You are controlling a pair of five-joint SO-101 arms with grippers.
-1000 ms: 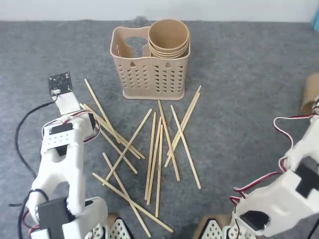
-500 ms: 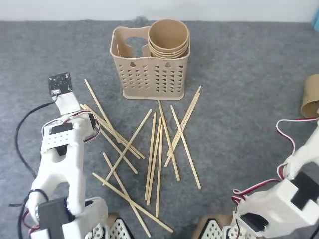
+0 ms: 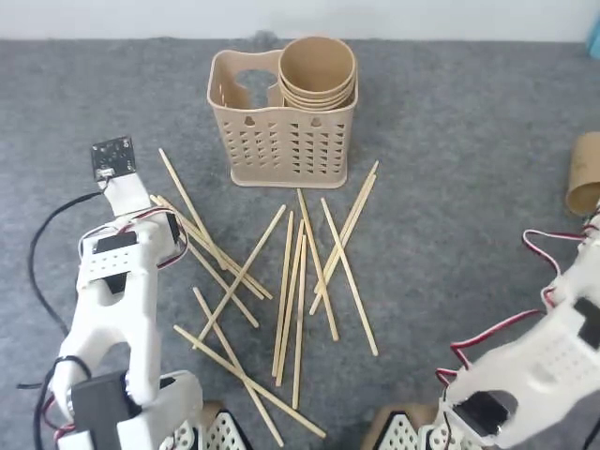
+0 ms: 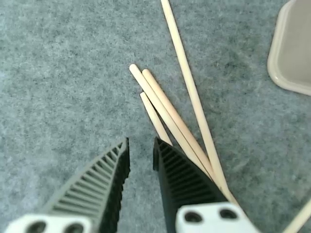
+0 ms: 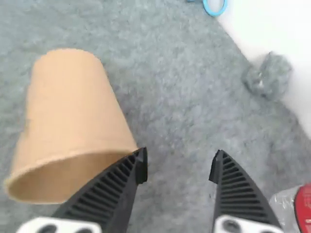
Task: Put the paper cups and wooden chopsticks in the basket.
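A beige perforated basket point(image 3: 281, 131) stands at the back of the grey mat and holds a stack of paper cups point(image 3: 317, 67). Several wooden chopsticks point(image 3: 300, 281) lie scattered in front of it. One more paper cup point(image 3: 583, 173) lies on its side at the mat's right edge. My right gripper point(image 5: 179, 155) is open above the mat, and that cup point(image 5: 73, 121) lies just beside one finger, outside the jaws. My left gripper point(image 4: 141, 143) is open by a narrow gap with nothing in it, its tips just short of the ends of three chopsticks point(image 4: 165, 107).
The left arm point(image 3: 117, 272) stands at the near left, the right arm point(image 3: 544, 366) at the near right. A basket corner point(image 4: 291, 48) lies beyond the left gripper. Near the mat's edge are a blue ring point(image 5: 216, 7), a grey lump point(image 5: 267, 75) and a red thing point(image 5: 303, 204).
The right arm has swung towards the right and the near edge, uncovering more of the lying cup. The left arm, basket and chopsticks have not moved.
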